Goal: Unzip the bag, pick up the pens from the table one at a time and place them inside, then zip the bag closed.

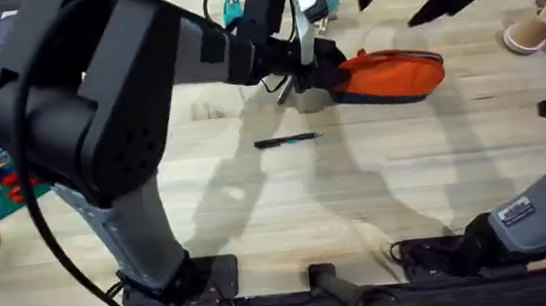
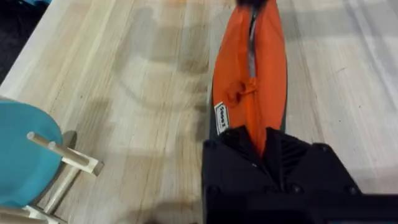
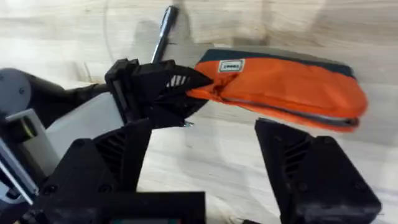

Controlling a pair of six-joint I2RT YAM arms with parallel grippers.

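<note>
At about one o'clock from the middle of the surface (image 1: 376,183) in the overhead view, the bag (image 1: 391,73) lies with its long axis running nine to three, orange side up and its dark underside against the wood. The left gripper (image 1: 324,73) has its fingers (image 2: 292,163) closed on the bag's nine o'clock end, pinching the orange fabric there; the zipper (image 2: 251,53) runs away from that grip along the top of the bag, partly parted near the far end. The right gripper (image 3: 205,168) hovers over the bag's long side with its fingers (image 3: 311,174) spread wide and holding nothing. A black pen (image 1: 288,140) lies on the surface at about seven o'clock from the bag, well apart from it, its axis also running nine to three. A second pen (image 3: 163,31) rests just beside the held end.
</note>
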